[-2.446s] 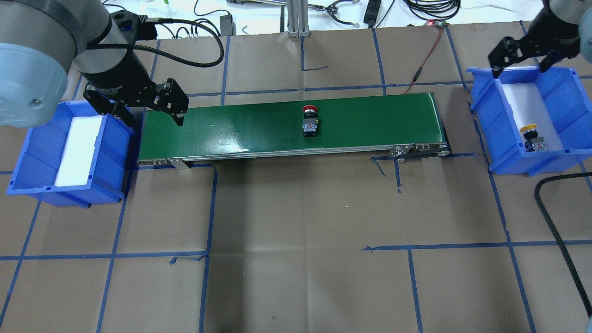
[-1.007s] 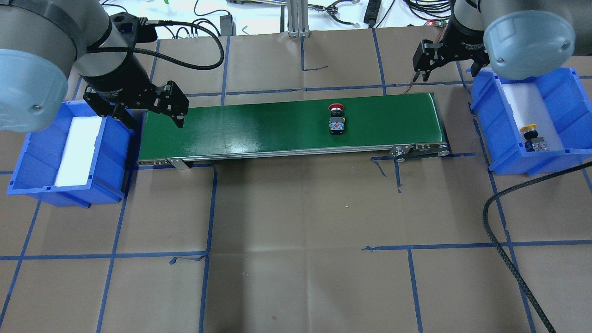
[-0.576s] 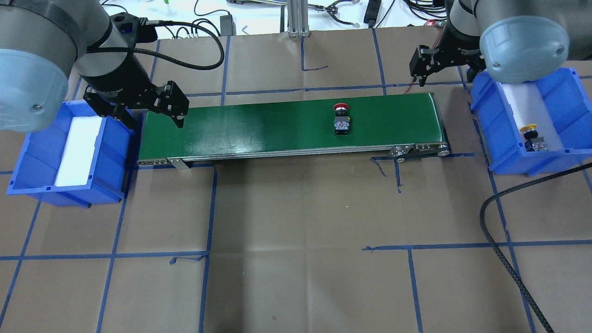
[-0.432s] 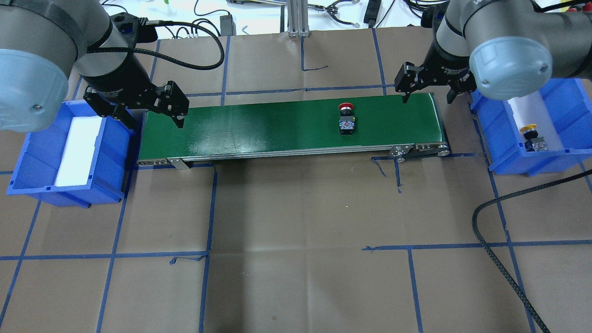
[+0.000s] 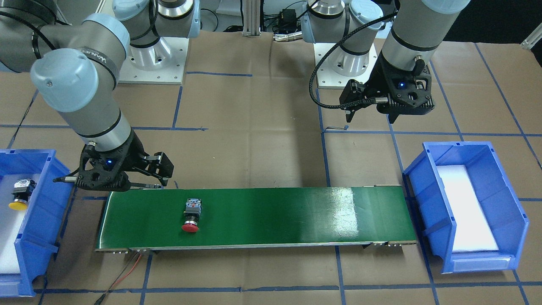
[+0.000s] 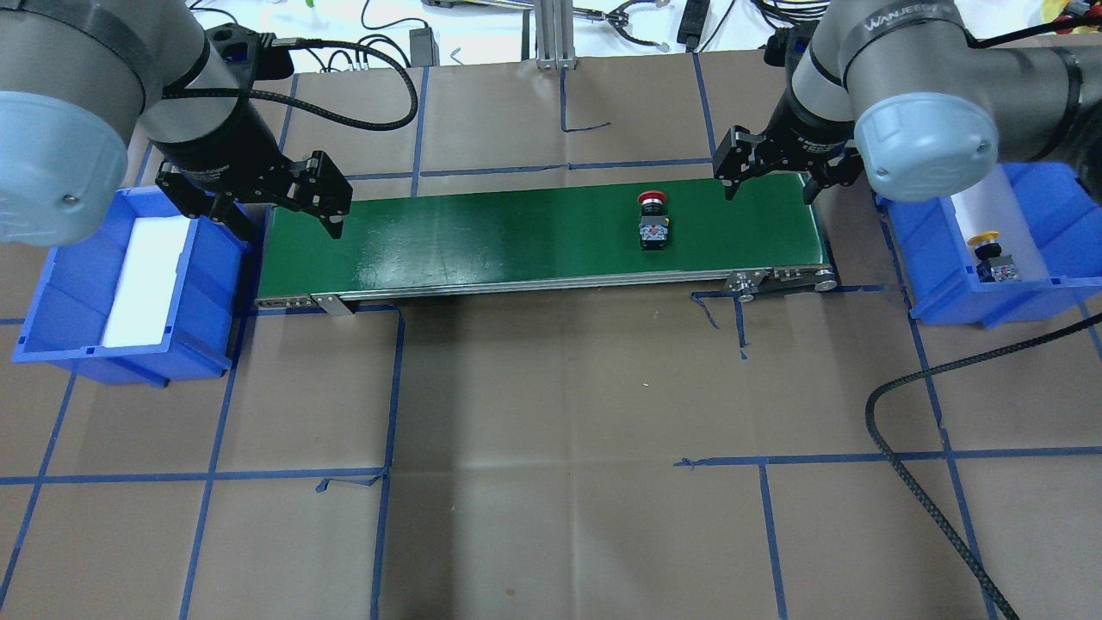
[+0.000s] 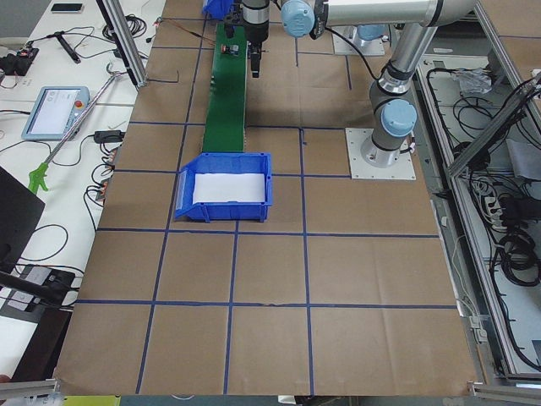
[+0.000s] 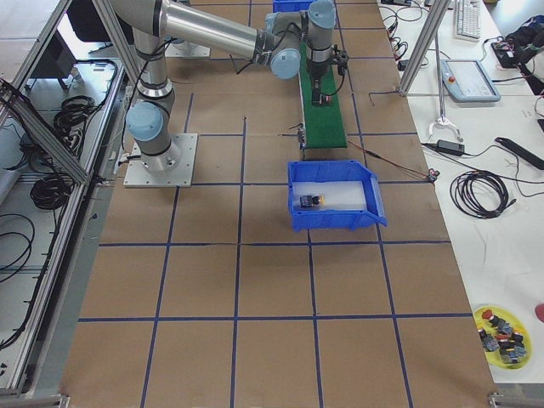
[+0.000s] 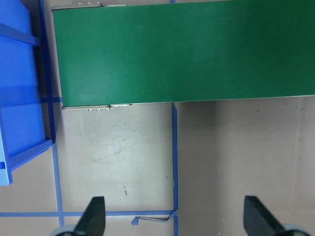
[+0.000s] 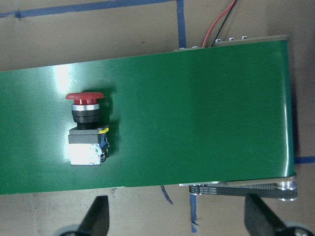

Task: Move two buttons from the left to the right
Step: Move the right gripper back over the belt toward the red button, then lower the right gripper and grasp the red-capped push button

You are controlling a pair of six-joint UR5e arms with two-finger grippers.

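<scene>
A red-capped button [image 6: 653, 222] lies on its side on the green conveyor belt [image 6: 516, 232], right of the middle. It also shows in the front view [image 5: 191, 215] and the right wrist view [image 10: 86, 129]. A yellow-capped button [image 6: 990, 254] lies in the right blue bin [image 6: 956, 306]. My right gripper [image 6: 769, 185] is open and empty over the belt's right end, just right of the red button. My left gripper [image 6: 284, 215] is open and empty above the table in front of the belt's left end, beside the left blue bin [image 6: 52, 293].
The left bin holds only a white foam liner. A black cable [image 6: 913, 482] trails over the table at the front right. A thin red wire [image 5: 127, 271] lies on the table near the belt's right end. Blue tape lines cross the brown table cover.
The red button has ridden the belt to the right. My right gripper has swung from over the right bin leftward to the belt's right end. The left arm has not moved.
</scene>
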